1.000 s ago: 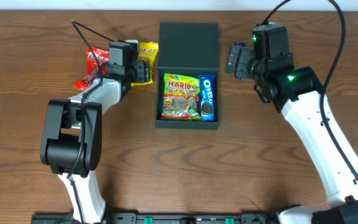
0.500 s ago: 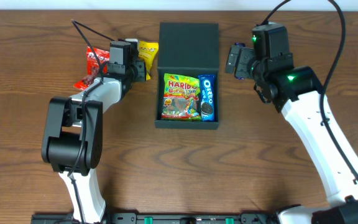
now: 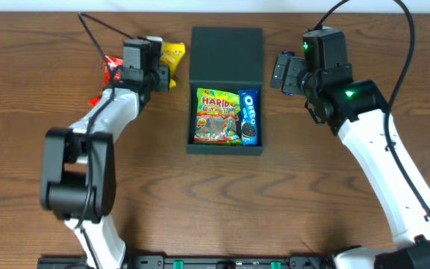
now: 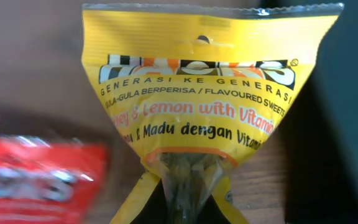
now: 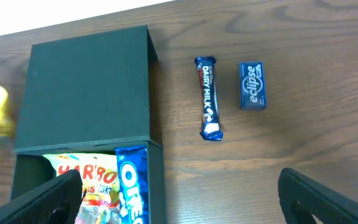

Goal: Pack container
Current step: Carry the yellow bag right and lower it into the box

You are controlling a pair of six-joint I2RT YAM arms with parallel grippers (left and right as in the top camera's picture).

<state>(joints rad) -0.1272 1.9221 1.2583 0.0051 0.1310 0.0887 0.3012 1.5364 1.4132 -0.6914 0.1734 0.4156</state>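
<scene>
Brown wood table (image 3: 290,187). Dark green-black rigid matte box (image 3: 226,45) looks stiff and light, so grab the lid edge. Left gripper (image 3: 164,73) pinches a crinkly yellow sweet packet (image 4: 197,112). Right gripper (image 5: 179,190) is spread wide and empty.

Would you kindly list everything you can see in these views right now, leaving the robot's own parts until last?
box: one, dark green-black, centre of the table, lid open flat behind it
gummy bag: one, multicoloured, inside the box, left side
biscuit packet: one, blue, inside the box, right side
sweet bag: one, yellow, left of the box lid, pinched around the middle
red packet: one, red, left of the sweet bag
chocolate bar: one, blue-purple, on the table right of the lid
mint pack: one, blue, right of the chocolate bar
table: one, brown wood
left claw: one, black, apparently shut on the sweet bag
right claw: one, black, open, right of the box
</scene>
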